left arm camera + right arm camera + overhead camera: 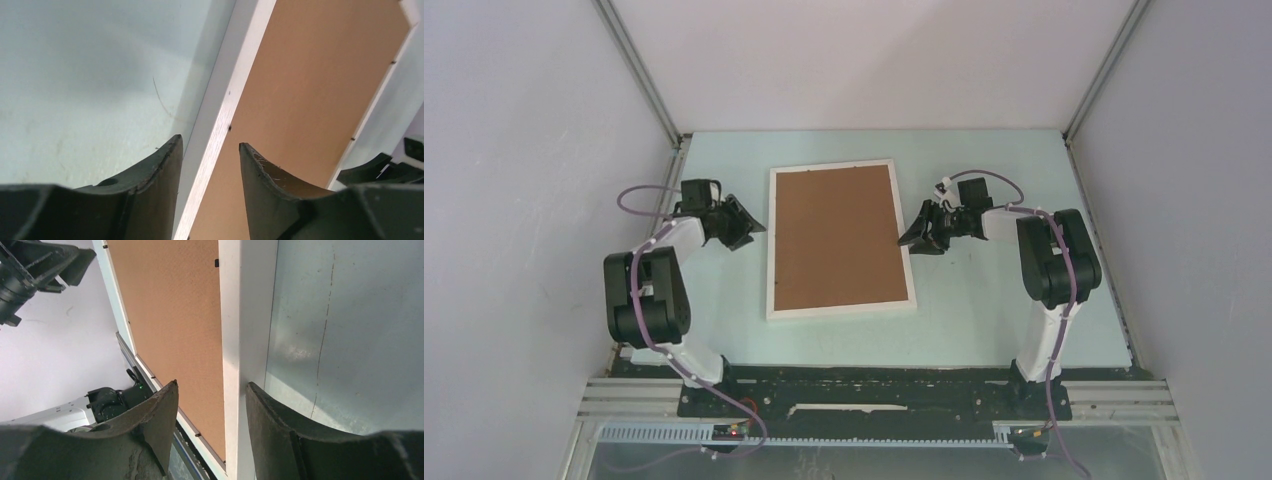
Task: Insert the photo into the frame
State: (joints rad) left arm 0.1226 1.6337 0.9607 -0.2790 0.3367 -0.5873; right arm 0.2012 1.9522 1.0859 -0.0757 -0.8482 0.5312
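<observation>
Left gripper [210, 145] and right gripper [210, 386] both stand with jaws parted, gripping nothing. Only the right one straddles one long rail of the frame [839, 308], which lies flat between them, nearer the right one, with the backing board [836, 238] uppermost and the photo out of sight.

This is a robot test cell in a lab: plain white walls [524, 120] close in a pale green worktop [984, 320] on three sides; aluminium posts [639, 70] run up the corners. A left arm [649, 295] and a right arm [1054, 260] are bolted to a black plate [874, 395] at the near edge; purple cables [639, 195] loop along them.
</observation>
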